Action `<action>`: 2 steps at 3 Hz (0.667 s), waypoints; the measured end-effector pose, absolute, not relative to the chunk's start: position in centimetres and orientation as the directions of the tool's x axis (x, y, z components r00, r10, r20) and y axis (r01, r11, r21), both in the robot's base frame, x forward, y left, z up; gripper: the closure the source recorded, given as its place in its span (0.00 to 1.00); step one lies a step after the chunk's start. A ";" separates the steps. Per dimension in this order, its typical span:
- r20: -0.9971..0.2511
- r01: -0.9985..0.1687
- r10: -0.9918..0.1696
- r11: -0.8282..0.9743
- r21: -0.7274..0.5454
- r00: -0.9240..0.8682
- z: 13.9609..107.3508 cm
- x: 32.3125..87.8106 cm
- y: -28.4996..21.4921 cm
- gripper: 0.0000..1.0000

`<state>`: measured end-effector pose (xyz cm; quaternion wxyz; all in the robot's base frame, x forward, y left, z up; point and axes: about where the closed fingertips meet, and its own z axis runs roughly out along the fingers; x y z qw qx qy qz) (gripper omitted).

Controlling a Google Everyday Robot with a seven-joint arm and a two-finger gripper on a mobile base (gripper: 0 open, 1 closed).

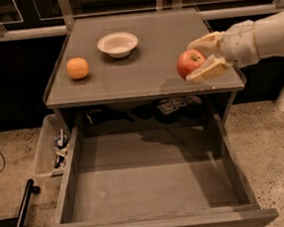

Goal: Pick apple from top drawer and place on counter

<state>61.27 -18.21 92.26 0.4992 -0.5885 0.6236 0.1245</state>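
Observation:
The red apple with yellowish patches is held between the pale fingers of my gripper, which reaches in from the right. It hangs just above the front right part of the grey counter. The gripper is shut on the apple. The top drawer is pulled wide open below the counter, and its flat bottom is bare.
An orange fruit lies at the counter's left. A white bowl stands at the counter's back middle. A pale bin of clutter sits on the floor left of the drawer. A black pole lies at the lower left.

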 end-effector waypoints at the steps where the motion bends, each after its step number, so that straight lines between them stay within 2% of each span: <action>1: -0.789 -0.856 -0.586 0.298 -0.422 0.185 92.4 65.4 -18.6 1.00; 2: -0.804 -0.868 -0.578 0.320 -0.381 0.139 91.0 69.2 -18.6 1.00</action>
